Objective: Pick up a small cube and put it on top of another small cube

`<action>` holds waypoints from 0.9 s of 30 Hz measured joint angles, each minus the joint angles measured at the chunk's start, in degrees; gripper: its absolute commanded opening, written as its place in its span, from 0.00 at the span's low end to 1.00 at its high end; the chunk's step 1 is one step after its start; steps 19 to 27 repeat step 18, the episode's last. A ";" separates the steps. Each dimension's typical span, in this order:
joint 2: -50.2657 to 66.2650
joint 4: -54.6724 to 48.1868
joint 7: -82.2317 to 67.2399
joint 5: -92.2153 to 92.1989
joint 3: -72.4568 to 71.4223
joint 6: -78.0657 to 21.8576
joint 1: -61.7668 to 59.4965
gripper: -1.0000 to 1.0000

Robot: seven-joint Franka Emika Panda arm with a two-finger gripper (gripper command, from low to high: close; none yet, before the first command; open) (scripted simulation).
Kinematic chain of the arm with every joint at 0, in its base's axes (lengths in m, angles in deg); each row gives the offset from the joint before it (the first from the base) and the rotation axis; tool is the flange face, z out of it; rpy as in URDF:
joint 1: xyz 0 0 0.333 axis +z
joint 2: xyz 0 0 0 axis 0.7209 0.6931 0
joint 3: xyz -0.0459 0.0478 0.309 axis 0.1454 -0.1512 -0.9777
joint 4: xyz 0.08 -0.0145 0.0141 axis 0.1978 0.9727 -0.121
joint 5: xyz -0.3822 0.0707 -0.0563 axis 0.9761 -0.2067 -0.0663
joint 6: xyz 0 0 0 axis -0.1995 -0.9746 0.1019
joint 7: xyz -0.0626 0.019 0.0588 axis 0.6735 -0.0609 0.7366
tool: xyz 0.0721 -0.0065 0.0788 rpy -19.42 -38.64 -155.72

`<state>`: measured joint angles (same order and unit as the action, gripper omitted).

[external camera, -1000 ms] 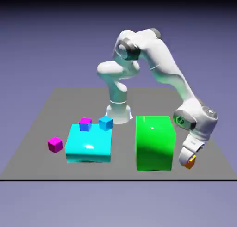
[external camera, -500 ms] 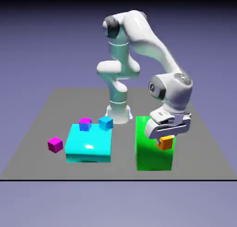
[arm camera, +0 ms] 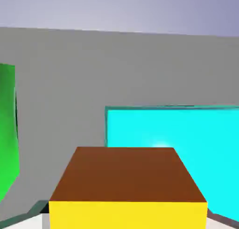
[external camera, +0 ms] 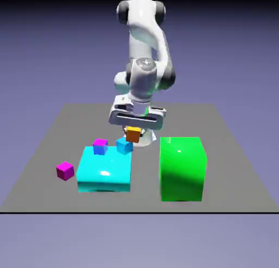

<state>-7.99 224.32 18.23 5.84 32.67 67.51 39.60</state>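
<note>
In the exterior view, the gripper (external camera: 134,131) is clamped on the orange cube (external camera: 133,134), held in the air just above and slightly right of the bright-blue cube (external camera: 124,146) on the cyan block (external camera: 103,171). In the hand view, the orange cube (arm camera: 128,188) fills the bottom, cyan block (arm camera: 186,139) behind it, green block (arm camera: 7,130) at the left edge.

Glossy sheen on the big green block (external camera: 182,168), a bright highlight gleaming off the cyan block (external camera: 103,171) beside it. The grey table (external camera: 49,147) under them looks flat and matt, while the white arm (external camera: 144,48) shines like smooth plastic.
</note>
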 measured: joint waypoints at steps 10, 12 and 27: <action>-14.46 16.46 -0.45 -4.04 8.17 -0.32 -2.64 0.00; -11.70 18.69 -0.53 -3.95 8.37 4.66 -2.65 0.00; -9.28 20.64 -0.46 -3.64 8.55 9.04 -2.66 1.00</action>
